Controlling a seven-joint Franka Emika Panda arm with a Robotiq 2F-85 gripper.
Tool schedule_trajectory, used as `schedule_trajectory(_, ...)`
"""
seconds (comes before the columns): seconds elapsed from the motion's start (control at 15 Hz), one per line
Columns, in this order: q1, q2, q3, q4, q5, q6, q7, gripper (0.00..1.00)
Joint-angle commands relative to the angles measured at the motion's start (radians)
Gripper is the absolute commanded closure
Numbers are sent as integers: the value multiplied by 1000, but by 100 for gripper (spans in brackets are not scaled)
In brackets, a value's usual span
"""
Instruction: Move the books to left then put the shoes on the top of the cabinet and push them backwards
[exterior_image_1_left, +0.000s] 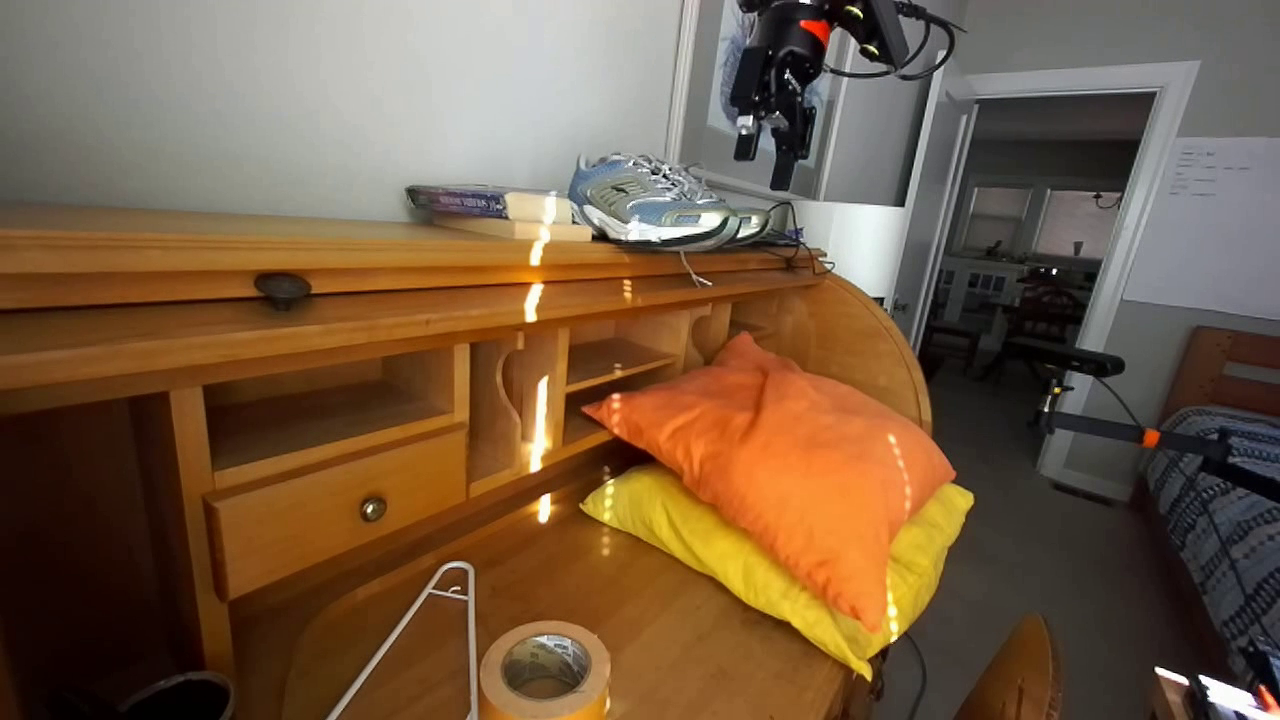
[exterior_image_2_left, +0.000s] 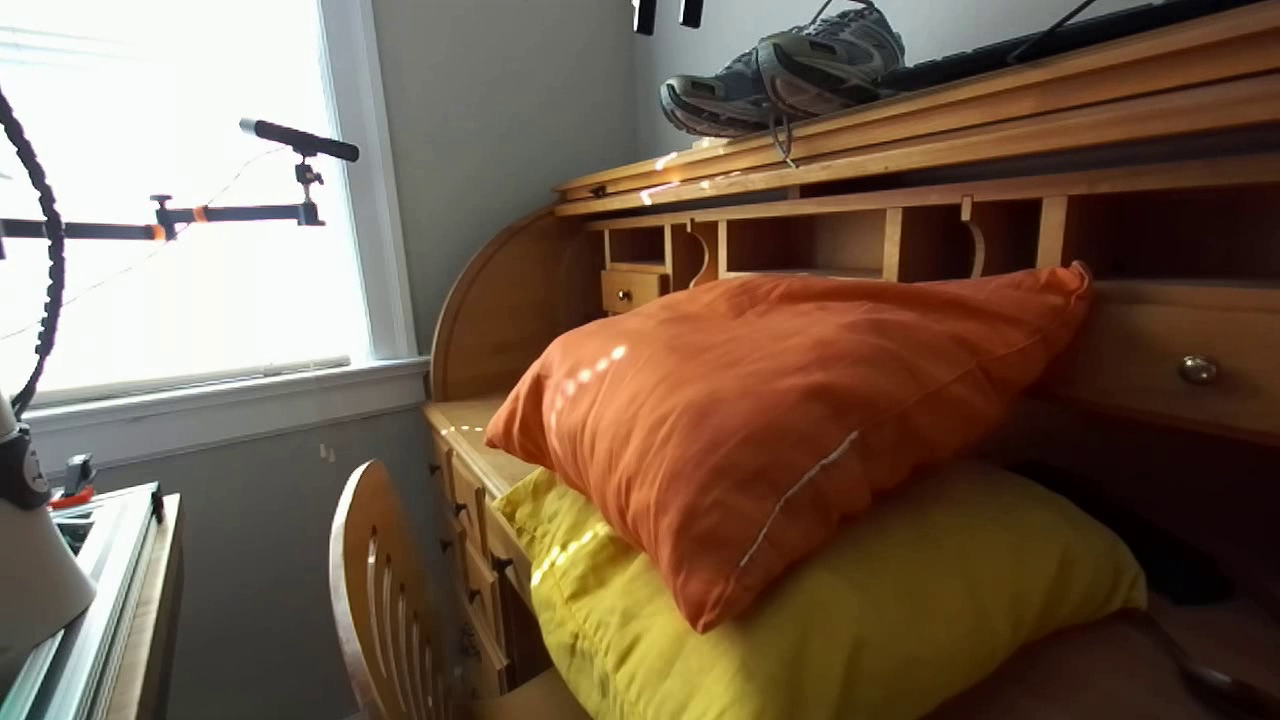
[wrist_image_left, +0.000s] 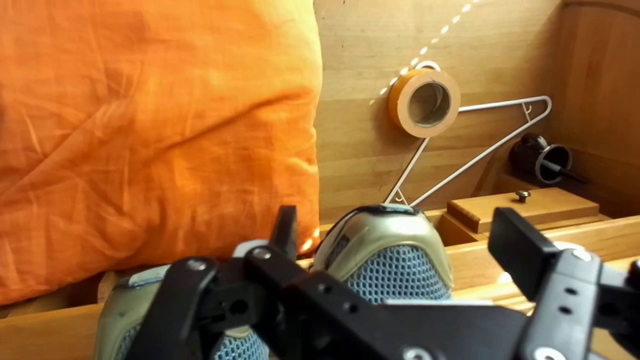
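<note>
The pair of grey-and-blue shoes (exterior_image_1_left: 650, 205) (exterior_image_2_left: 830, 65) rests on the top ledge of the wooden cabinet (exterior_image_1_left: 400, 258), toes overhanging its front edge and a lace dangling. Beside them in an exterior view lie the books (exterior_image_1_left: 470, 202), a small flat stack touching or nearly touching the near shoe. My gripper (exterior_image_1_left: 767, 160) (exterior_image_2_left: 667, 15) hangs above ledge height, apart from the shoes, its jaws wide with nothing held. In the wrist view, one shoe's toe (wrist_image_left: 395, 255) appears between the fingers (wrist_image_left: 522, 250), lower down; the other toe (wrist_image_left: 117, 312) is partly covered by the gripper.
An orange pillow (exterior_image_1_left: 790, 460) lies on a yellow pillow (exterior_image_1_left: 680, 530) on the desk surface. A tape roll (wrist_image_left: 424, 102), a white hanger (wrist_image_left: 470, 162) and a dark mug (wrist_image_left: 525, 155) are there too. A black object (exterior_image_2_left: 1000, 55) and cables sit on the ledge beside the shoes.
</note>
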Motion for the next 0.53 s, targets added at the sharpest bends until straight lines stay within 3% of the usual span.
schedule_trajectory(0.0,1,-50,5,-77,0,-15,-36,34)
schedule_trajectory(0.47,0,-38,15,-92,-4,-101,-108,89)
